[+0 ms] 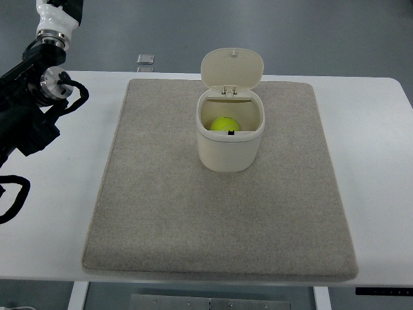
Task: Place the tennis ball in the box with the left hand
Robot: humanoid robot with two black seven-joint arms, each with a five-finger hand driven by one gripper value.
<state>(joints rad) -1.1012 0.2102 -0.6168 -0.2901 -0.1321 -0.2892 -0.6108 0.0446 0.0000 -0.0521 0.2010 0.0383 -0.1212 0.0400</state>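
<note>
A yellow-green tennis ball (225, 123) lies inside the cream box (226, 154), which stands upright on the grey mat (219, 219) a little behind its middle. The box's flip lid (231, 67) is tilted open toward the back. My left arm (32, 103) shows at the far left edge, black with cables, well away from the box. Its white wrist part (54, 20) runs up to the top corner, and the hand is cut off there. Nothing touches the ball or the box.
The mat lies on a white table (58, 226). A small silver object (146, 59) sits at the table's far edge, behind the mat's left corner. A black cable loop (14, 200) hangs over the table at the left edge.
</note>
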